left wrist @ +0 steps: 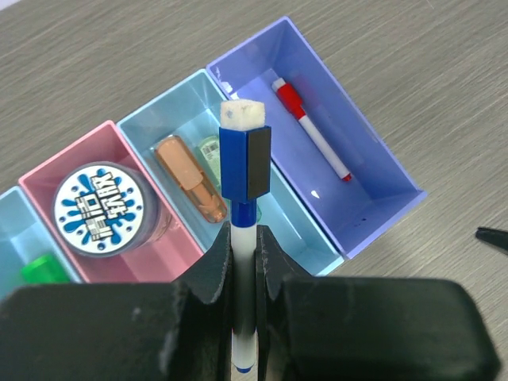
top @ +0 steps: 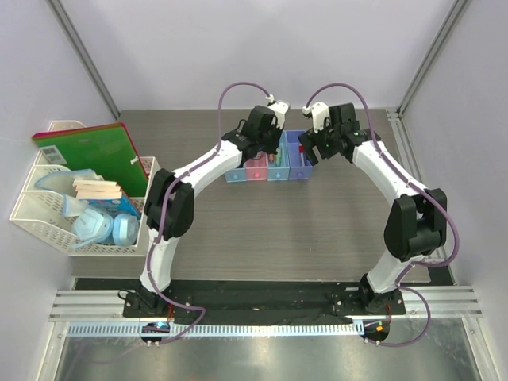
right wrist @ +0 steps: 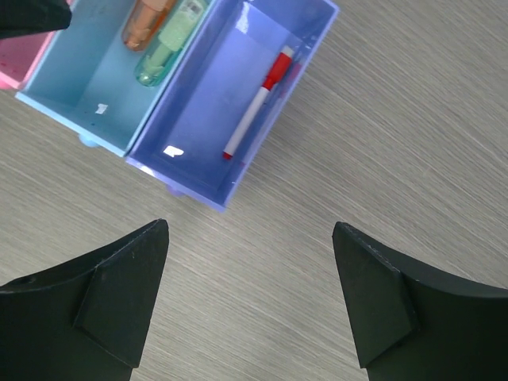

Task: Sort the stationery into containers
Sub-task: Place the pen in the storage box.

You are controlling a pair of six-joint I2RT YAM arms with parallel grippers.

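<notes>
Left fingers (left wrist: 244, 240) clenched on a white marker with blue cap (left wrist: 245, 159), gripping the white barrel with the cap end poking out past the tips. The cap has a white foam tip and a black strip down one side. No print on it that I can read. I see it held above the row of bins (top: 267, 173) at the far middle of the worktop (top: 278, 230); in the left wrist view it lies over the light blue bin (left wrist: 298, 230), third from the left.

Right fingers (right wrist: 250, 230) spread wide, nothing between them, over bare worktop just near of the purple-blue bin (left wrist: 361, 198) at the right end.

Bin contents:
- Purple-blue bin: a white marker with red cap (left wrist: 311, 127), lying flat.
- Third bin: an orange tube (left wrist: 190, 178) and a pale green bottle (left wrist: 210, 151), side by side.
- Pink bin (left wrist: 71, 155): a round blue jar (left wrist: 99, 208). Its lid label is white with blue splashes and stylised lettering I can't make out.
- Left-end light blue bin (left wrist: 12, 230): a green cap (left wrist: 41, 270), the rest hidden.
</notes>
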